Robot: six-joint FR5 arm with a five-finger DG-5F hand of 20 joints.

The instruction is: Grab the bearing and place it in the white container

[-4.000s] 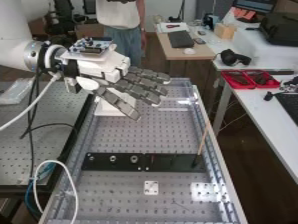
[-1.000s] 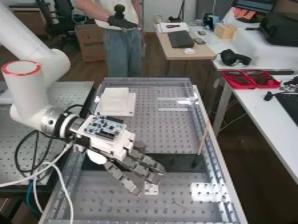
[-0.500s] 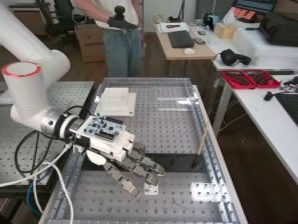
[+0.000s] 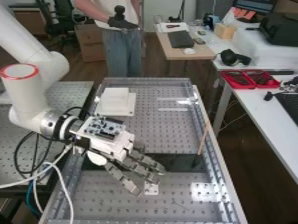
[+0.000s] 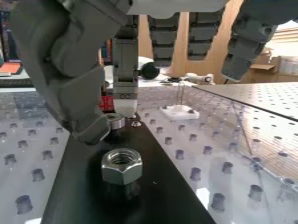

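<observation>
Hand, dark grey, open. Hangs low over the black strip, fingers extended and apart, thumb slightly bent; grasp empty. On the high view's clock face, points between four and five o'clock; white arm entering from between ten and eleven.

Bearing, metal, ring-shaped. Sits on the black strip near the tip of the thumb, partly covered by it in the wrist view; contact impossible to tell.

Hex nut, metal, one. Stands on the same strip, nearer the wrist camera than the bearing.

White container, boxy, on a flat white base. Lies well apart from the hand, just short of twelve o'clock.

White plate, small. Rests on the perforated worktop, near the fingertips, toward five o'clock from the palm.

Thin rod, light wood colour, dark lower end. Leans at two o'clock from the hand.

Red trays, on a white side table, between one and two o'clock.
</observation>
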